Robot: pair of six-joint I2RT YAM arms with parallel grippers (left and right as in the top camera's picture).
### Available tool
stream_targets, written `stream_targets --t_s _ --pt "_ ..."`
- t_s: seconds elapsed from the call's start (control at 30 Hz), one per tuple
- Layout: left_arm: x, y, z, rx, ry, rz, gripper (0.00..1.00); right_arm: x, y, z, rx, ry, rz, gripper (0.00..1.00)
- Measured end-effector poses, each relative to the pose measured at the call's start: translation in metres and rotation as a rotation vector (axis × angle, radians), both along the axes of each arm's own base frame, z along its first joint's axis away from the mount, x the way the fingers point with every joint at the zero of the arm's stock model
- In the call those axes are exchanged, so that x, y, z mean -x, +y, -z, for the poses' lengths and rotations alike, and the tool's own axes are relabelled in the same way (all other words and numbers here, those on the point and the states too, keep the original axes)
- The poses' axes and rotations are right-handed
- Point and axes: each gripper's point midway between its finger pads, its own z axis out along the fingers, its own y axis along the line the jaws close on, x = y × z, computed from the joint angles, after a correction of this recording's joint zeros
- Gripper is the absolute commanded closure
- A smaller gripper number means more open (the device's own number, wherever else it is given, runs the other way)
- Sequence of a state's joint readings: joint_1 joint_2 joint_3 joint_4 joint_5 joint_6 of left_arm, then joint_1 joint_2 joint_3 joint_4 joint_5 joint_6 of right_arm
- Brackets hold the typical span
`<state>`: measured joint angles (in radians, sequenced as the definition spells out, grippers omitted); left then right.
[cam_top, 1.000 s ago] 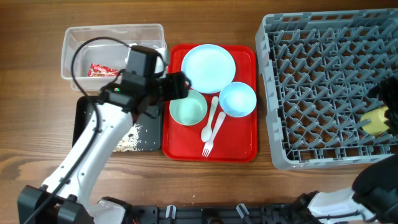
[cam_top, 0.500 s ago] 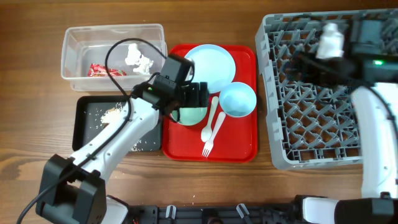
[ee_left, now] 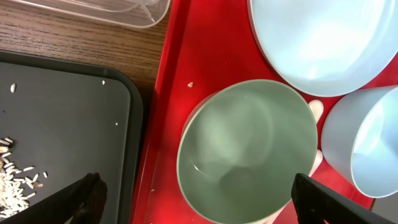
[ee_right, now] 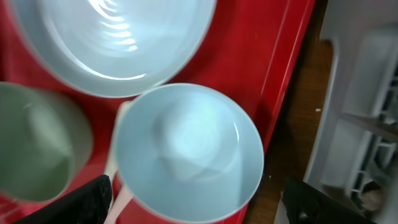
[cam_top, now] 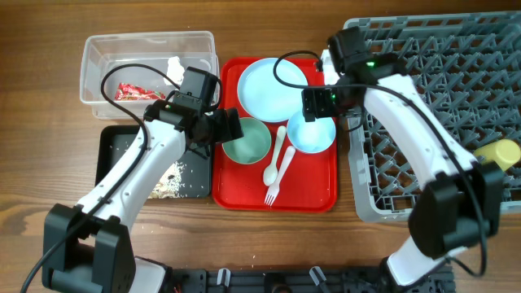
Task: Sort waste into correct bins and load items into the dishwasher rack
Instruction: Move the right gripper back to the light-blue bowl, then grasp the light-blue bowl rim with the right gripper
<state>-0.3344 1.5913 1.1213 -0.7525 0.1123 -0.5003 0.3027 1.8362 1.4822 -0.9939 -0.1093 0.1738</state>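
Overhead, the left pincer (cam_top: 231,129) hangs spread wide and empty over the pale green bowl (cam_top: 251,145) on the red tray (cam_top: 309,183); the right pincer (cam_top: 319,104), equally wide and empty, hangs over the light blue bowl (cam_top: 312,135) beside it

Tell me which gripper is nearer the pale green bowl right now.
Left. The left gripper hangs open over the pale green bowl. The right gripper is open above the neighbouring light blue bowl, further right on the tray.
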Motion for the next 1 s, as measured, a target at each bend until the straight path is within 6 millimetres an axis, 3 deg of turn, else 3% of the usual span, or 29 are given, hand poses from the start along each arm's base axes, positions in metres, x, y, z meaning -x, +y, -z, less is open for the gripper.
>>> stream_targets --t_s 0.23,0.3,0.4,0.57,0.87,1.0 --pt "0.000 0.000 0.000 0.001 0.001 -0.003 0.03 0.004 -0.007 0.060 0.069 0.149 0.047 0.14" --pt "0.000 0.000 0.000 0.001 0.001 -0.003 0.03 0.008 -0.008 0.071 0.079 0.183 0.052 0.30" --pt "0.000 0.000 0.000 0.001 0.001 -0.003 0.02 0.013 -0.008 0.078 0.081 0.215 0.058 0.66" --pt "0.000 0.000 0.000 0.001 0.000 -0.003 0.02 0.019 -0.008 0.077 0.082 0.244 0.074 0.96" --pt "0.000 0.000 0.000 0.001 0.000 -0.003 0.02 0.024 -0.009 0.075 0.079 0.262 0.087 0.96" --pt "0.000 0.000 0.000 0.001 0.000 -0.003 0.02 0.019 -0.015 0.052 0.082 0.201 0.100 0.96"
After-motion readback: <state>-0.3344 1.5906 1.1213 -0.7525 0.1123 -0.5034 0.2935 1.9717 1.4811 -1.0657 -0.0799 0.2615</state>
